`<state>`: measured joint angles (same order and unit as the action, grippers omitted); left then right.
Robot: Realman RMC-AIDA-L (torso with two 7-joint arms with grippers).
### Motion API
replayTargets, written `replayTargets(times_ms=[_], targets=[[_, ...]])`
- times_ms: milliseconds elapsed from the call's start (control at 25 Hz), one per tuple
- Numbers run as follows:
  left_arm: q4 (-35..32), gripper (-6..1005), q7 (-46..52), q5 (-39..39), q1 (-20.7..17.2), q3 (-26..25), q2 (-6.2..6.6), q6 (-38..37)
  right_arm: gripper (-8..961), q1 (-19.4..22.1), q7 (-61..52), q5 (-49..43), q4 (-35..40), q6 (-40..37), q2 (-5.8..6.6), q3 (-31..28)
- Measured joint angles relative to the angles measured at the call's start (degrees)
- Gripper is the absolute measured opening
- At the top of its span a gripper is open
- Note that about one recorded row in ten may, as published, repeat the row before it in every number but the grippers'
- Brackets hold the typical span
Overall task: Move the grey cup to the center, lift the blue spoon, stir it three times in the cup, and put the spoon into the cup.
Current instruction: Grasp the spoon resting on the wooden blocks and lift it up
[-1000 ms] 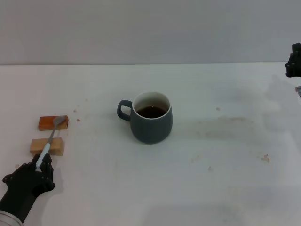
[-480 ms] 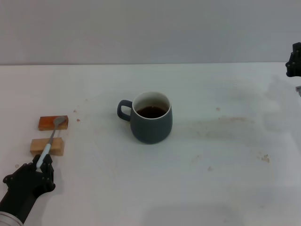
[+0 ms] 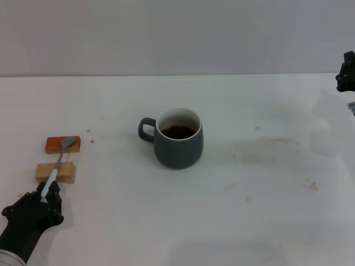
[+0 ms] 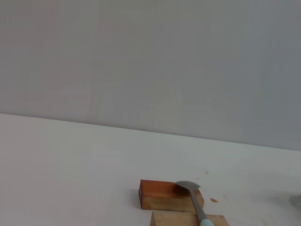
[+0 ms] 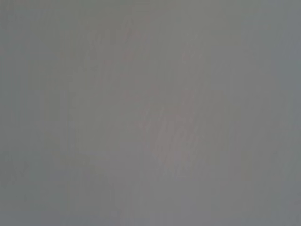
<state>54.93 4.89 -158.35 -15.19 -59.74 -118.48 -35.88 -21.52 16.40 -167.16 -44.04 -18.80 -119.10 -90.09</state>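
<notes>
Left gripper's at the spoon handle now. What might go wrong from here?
1. The left gripper meets the blue spoon only at its handle tip, so it may slip or pivot on lifting.
2. The spoon lies across two wooden blocks; a sideways drag might shift them.
3. The grey cup holds dark liquid, so brisk stirring may splash it.
The right gripper is parked at the table's far right.

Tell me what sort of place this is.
Probably a lab test bench: a bare white table against a plain grey wall, with only a grey cup, a blue spoon on wooden blocks.
</notes>
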Motion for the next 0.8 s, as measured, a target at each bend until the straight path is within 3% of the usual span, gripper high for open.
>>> replayTargets(times_ms=[800], targets=[[2.2,180,0.9,0.0,0.0,-0.2,0.51,-2.7,-2,0.2,0.0,0.0,-0.1,0.0,-0.08,0.0]])
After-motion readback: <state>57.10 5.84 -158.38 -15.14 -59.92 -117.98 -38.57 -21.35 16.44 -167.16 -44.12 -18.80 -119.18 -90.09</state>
